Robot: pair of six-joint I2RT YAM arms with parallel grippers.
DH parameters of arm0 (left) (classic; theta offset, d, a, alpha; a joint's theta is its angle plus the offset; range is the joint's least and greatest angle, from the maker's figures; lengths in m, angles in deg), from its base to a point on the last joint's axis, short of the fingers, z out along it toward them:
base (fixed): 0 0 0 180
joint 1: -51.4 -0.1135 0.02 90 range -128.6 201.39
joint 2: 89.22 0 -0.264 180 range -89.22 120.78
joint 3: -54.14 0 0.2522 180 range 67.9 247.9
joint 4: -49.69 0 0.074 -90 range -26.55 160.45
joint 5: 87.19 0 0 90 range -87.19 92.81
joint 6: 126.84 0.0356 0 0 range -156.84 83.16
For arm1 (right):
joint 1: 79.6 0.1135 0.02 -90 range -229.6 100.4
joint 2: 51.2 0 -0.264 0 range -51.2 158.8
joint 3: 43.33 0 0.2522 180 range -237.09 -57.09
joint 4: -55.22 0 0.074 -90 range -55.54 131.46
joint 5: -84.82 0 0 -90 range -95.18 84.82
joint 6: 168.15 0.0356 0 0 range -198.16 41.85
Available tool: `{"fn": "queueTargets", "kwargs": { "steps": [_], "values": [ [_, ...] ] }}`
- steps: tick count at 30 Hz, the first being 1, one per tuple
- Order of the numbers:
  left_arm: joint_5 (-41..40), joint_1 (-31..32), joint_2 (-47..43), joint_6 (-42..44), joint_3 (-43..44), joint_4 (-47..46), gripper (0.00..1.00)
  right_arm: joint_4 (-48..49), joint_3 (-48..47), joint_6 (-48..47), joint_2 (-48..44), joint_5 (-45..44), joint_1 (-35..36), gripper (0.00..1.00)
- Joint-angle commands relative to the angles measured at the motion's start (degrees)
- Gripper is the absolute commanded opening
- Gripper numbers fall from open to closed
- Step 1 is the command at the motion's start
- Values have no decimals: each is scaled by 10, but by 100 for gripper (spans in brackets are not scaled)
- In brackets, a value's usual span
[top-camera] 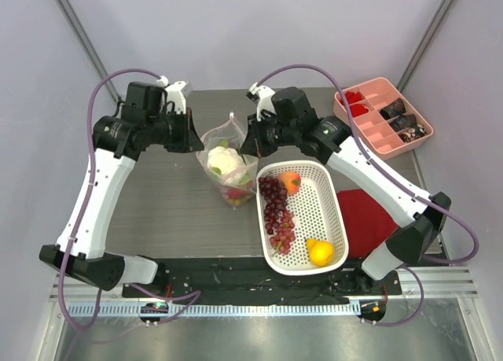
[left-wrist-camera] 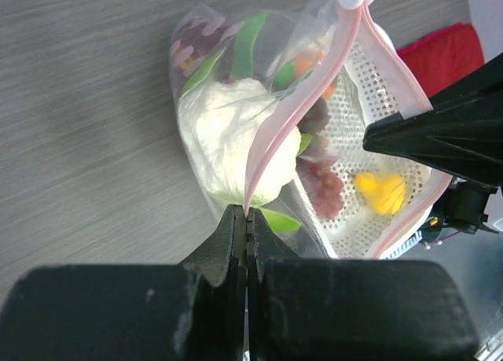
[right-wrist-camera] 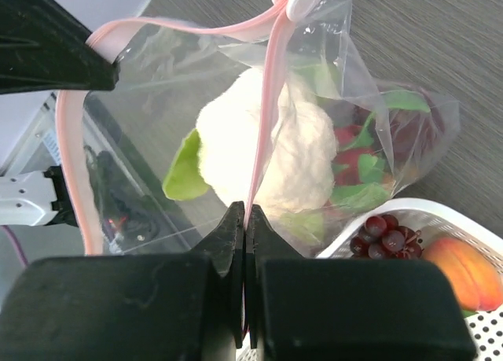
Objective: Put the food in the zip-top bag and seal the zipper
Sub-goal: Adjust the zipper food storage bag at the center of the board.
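High rear overview, wrist close-ups share bag (left-wrist-camera: 236, 133)

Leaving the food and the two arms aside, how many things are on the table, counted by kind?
zip-top bag: 1
white basket: 1
pink tray: 1
red cloth: 1
Total: 4
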Motion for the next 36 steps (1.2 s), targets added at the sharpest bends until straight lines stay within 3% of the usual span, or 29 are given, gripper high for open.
{"fn": "queueTargets", "kwargs": {
  "steps": [1, 7, 11, 18, 22, 23, 25, 26, 29, 36],
  "values": [
    [4, 3, 7, 15, -5, 4, 0, 16, -20, -31, 12, -22, -13, 1],
    [19, 3, -34, -16, 26, -61, 0, 20, -68, -38, 5, -7, -52, 1],
    [26, 3, -15, -35, 76, -48, 0, 18, -51, -47, 8, 6, -52, 5],
    [18, 3, -2, -21, 7, -31, 0, 19, 4, -61, -3, 4, -59, 11],
    [23, 3, -14, -31, -30, -54, 0, 18, 21, -63, -21, 8, -66, 34],
    [23, 3, -14, -31, -30, -55, 0, 17, 22, -63, -25, 8, -71, 46],
    [19, 3, -11, -31, -29, -53, 0, 12, 20, -63, -42, 7, -82, 57],
    [18, 3, -11, -30, -27, -51, 0, 11, 23, -63, -50, 3, -98, 68],
    [16, 3, -10, -27, -23, -49, 0, 13, 60, -77, -103, 25, -132, 83],
    [24, 0, -8, -25, -20, -50, 0, 70, 263, -123, -227, 99, -158, 90]
  ]
}}
